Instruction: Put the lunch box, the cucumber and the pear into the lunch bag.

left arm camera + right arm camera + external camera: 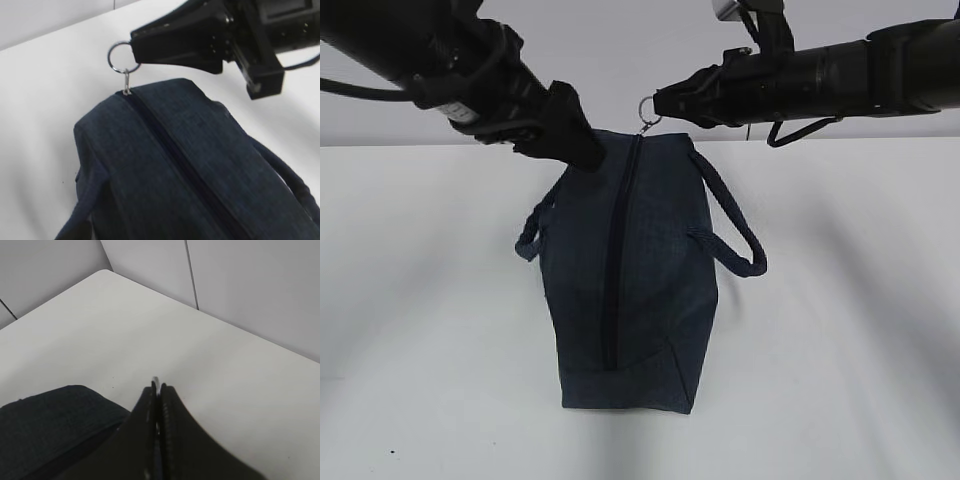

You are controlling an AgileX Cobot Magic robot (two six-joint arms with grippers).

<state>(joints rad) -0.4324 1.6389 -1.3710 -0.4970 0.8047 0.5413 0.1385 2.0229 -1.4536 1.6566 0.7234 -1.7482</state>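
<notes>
Exterior view: right hand (660,106) pinches ring pull (649,109); left hand (582,150), spread, meets zipped lunch bag (650,290).

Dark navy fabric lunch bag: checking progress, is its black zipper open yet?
No, the black zipper runs closed along the dark navy fabric lunch bag.

The lunch bag (650,290) is dark navy fabric, boxy, with a top that narrows toward the zipper. It stands on the white table (840,320), its length running toward the exterior camera. A black zipper (617,260) runs along the top ridge and is closed along its visible length. The silver ring pull (649,109) sits at the far end, raised above the bag. One looped strap handle (732,225) hangs out on each side.
</notes>
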